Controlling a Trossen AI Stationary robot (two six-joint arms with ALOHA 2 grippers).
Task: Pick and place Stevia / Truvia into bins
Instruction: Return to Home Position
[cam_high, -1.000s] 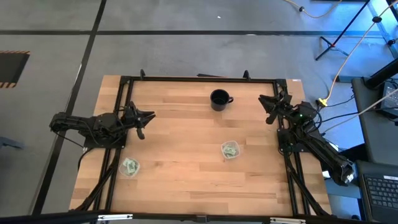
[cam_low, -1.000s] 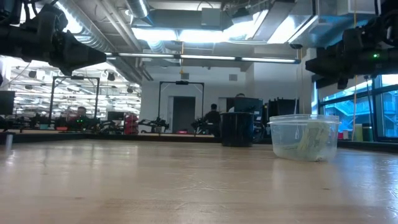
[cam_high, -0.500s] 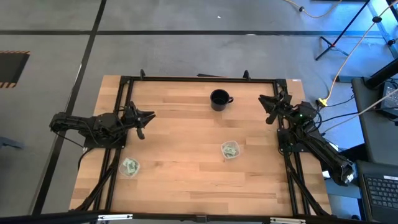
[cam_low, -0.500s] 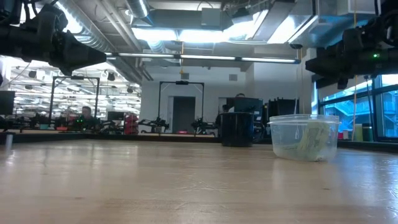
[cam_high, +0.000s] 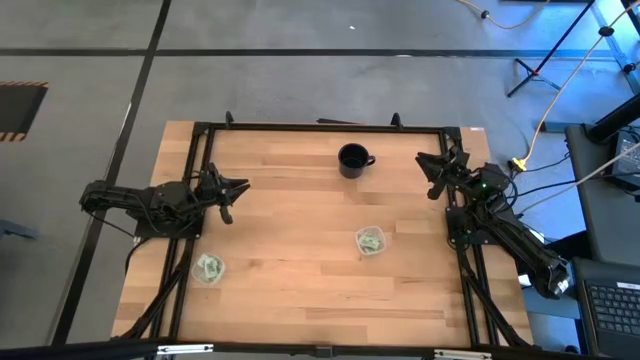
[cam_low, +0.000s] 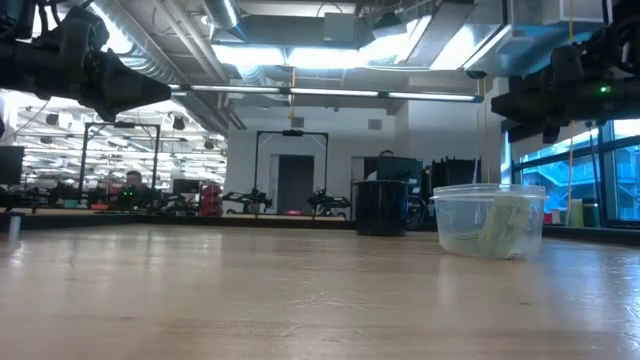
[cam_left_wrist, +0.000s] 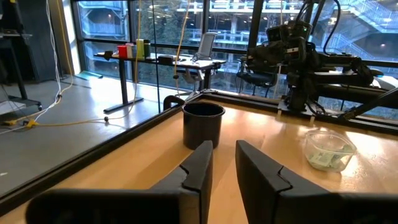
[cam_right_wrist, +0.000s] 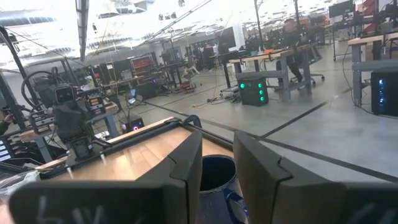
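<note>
Two clear bins stand on the wooden table. One (cam_high: 371, 241) is right of the middle and one (cam_high: 209, 268) is near the left front; each holds pale green Stevia / Truvia sachets (cam_left_wrist: 323, 159). In the low view the right-hand bin (cam_low: 490, 221) shows its sachets through its wall. My left gripper (cam_high: 236, 191) hovers level at the table's left side, mostly closed, with nothing between its fingers (cam_left_wrist: 200, 169). My right gripper (cam_high: 430, 172) hovers at the far right, open and empty, pointing toward the black mug (cam_right_wrist: 217, 179).
A black mug with a handle (cam_high: 353, 160) stands at the far middle of the table. A black metal frame (cam_high: 320, 126) runs along the table's edges. Bare wood lies between the bins and the near edge. People sit at desks in the room beyond.
</note>
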